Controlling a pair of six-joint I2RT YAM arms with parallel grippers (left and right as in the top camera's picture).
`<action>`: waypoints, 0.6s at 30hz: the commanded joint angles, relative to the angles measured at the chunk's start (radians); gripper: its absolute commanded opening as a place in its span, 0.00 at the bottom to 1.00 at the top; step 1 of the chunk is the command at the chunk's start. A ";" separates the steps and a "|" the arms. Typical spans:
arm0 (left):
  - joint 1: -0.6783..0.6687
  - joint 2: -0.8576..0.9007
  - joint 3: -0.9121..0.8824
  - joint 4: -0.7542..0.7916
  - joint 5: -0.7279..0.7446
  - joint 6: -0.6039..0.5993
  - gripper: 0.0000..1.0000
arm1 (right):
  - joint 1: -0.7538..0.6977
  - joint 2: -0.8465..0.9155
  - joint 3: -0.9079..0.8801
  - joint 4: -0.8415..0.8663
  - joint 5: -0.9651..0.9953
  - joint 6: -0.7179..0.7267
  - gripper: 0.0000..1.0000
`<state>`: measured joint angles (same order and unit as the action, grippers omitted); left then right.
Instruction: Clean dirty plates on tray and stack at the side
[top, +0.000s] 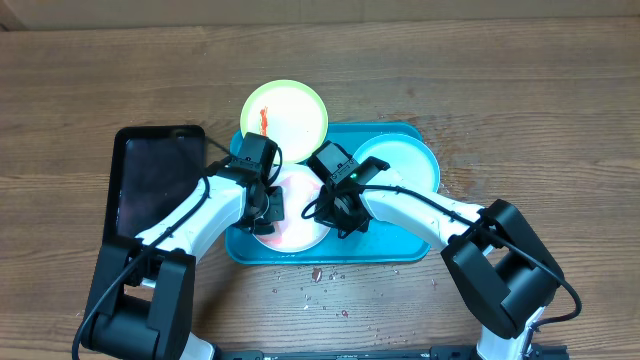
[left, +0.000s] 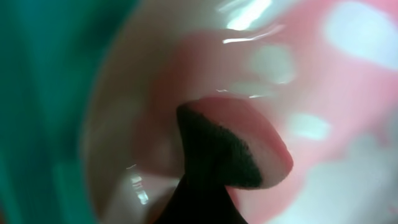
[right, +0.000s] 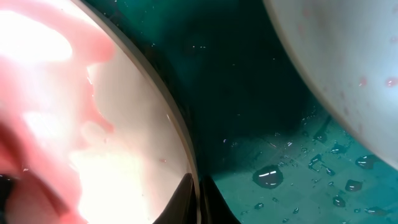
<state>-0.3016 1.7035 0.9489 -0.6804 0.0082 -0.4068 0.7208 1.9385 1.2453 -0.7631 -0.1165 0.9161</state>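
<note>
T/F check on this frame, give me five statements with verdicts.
1. The yellow-green plate carries a red smear. True.
2. The pale blue plate is stacked on the white plate. False: they lie side by side in the turquoise tray, apart.
3. The left gripper and the right gripper are both at the white plate. True.
4. The black tray lies on the right arm's side of the turquoise tray. False: it is on the left arm's side.
5. The white plate is wiped clean. False: a pink film covers much of it.
</note>
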 joint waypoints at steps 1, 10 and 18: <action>0.011 0.024 -0.029 -0.063 -0.213 -0.221 0.04 | -0.002 0.000 0.001 -0.014 0.032 -0.016 0.04; 0.011 -0.035 0.127 -0.116 0.189 0.072 0.04 | -0.002 0.000 0.001 -0.018 -0.031 -0.099 0.04; 0.016 -0.176 0.437 -0.314 0.150 0.135 0.04 | -0.002 -0.001 0.002 -0.022 -0.083 -0.150 0.04</action>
<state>-0.2932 1.6150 1.2545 -0.9443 0.1646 -0.3298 0.7158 1.9381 1.2457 -0.7784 -0.1631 0.8169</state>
